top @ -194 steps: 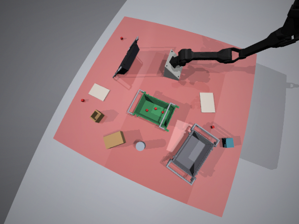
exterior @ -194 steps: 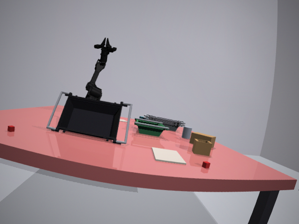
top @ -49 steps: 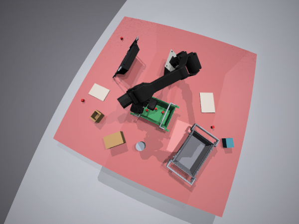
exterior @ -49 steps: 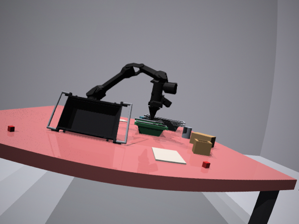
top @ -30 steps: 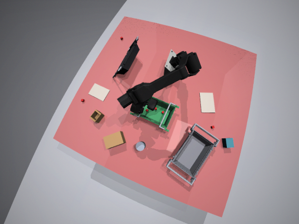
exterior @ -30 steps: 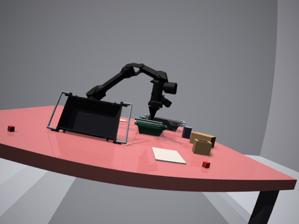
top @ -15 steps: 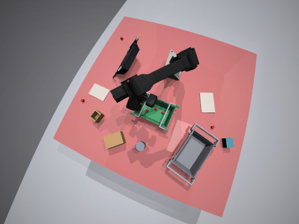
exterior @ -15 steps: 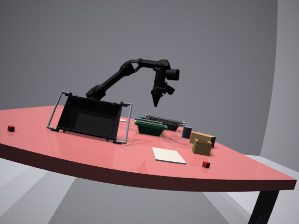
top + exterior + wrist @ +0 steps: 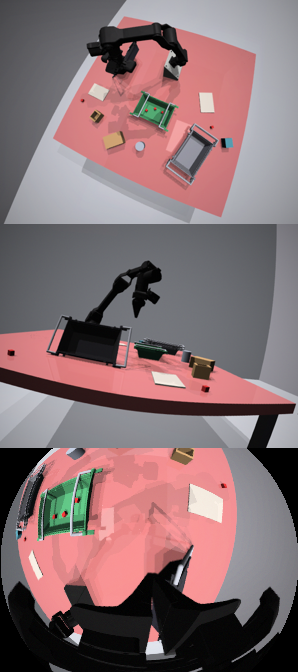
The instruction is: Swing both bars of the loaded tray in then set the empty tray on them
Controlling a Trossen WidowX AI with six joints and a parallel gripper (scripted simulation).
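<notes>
The loaded green tray (image 9: 154,117) (image 9: 150,355) (image 9: 58,502) stood upright mid-worktop, its two bars (image 9: 165,115) (image 9: 149,345) (image 9: 74,511) across its top; a nudge on a bar might have swung it out and let the upper tray drop. The gripper (image 9: 120,72) (image 9: 135,317) (image 9: 150,576), shut on nothing, hung near a dark tray (image 9: 131,52) (image 9: 89,344) (image 9: 185,568) on edge, which careless contact could have toppled.

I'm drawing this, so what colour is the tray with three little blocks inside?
Green; the top view shows it best.
</notes>
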